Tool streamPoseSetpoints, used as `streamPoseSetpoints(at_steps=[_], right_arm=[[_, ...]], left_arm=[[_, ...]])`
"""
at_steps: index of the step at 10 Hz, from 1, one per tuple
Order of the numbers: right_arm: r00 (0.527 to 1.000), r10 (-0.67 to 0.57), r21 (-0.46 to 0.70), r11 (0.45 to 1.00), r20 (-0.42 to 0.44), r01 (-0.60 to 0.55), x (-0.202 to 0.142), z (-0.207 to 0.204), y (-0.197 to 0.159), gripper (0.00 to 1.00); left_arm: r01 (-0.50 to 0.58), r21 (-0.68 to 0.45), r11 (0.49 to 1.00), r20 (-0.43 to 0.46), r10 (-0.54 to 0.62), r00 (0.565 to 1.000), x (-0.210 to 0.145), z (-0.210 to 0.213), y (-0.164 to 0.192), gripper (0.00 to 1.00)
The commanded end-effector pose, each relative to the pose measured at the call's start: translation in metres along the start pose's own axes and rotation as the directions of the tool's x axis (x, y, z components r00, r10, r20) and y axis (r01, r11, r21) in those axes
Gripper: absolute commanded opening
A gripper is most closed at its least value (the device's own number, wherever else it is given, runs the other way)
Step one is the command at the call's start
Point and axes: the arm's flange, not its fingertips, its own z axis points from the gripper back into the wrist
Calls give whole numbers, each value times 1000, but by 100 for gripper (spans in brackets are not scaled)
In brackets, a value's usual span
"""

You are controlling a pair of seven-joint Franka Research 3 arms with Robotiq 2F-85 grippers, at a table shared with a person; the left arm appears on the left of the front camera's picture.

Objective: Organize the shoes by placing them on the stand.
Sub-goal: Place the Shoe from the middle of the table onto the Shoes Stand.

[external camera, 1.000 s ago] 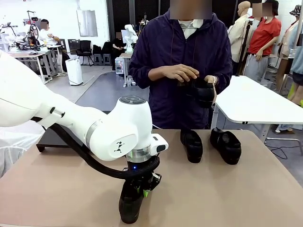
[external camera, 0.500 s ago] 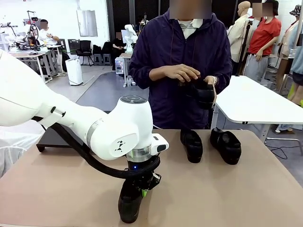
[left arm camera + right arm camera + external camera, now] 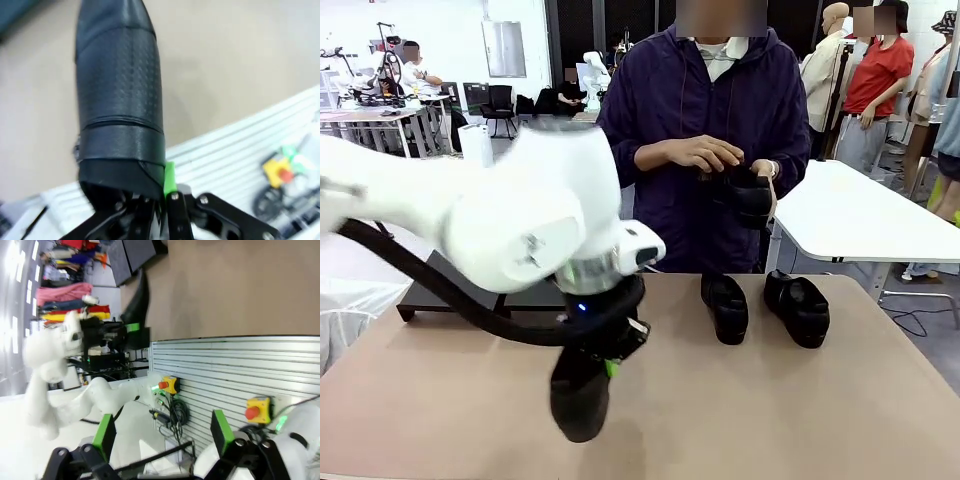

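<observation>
My left gripper is shut on the heel rim of one black shoe, which hangs toe-down just above the tan table near its front edge. In the left wrist view the shoe stretches away from the gripper, with one green pad pressed on its rim. Two more shoes lie side by side at the far right of the table. The person holds a fourth shoe in both hands. The black stand sits at the far left, mostly behind my arm. My right gripper is open and off the table.
The person stands at the far edge, centre. The right wrist view looks along the table's front edge past emergency-stop buttons, with my left arm and its hanging shoe farther off. Bare tabletop lies at the front right.
My left arm has risen and swung a little to the left, lifting the shoe off the table. The person's hands and the two far shoes stay put.
</observation>
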Motion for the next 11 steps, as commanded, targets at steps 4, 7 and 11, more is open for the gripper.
streamPoseSetpoints(at_steps=[4, 7, 11], right_arm=[[1000, 26, 17, 1000, 5, -26, -1, 2, 3, 100], [1000, 26, 17, 1000, 5, -26, -1, 2, 3, 100], [1000, 26, 17, 1000, 5, -26, -1, 2, 3, 100]], left_arm=[[-36, 65, 997, 11, 35, 999, -45, 70, 23, 0], [-36, 65, 997, 11, 35, 999, -45, 70, 23, 0], [-373, 209, 904, 165, 344, 925, -13, 94, 130, 0]])
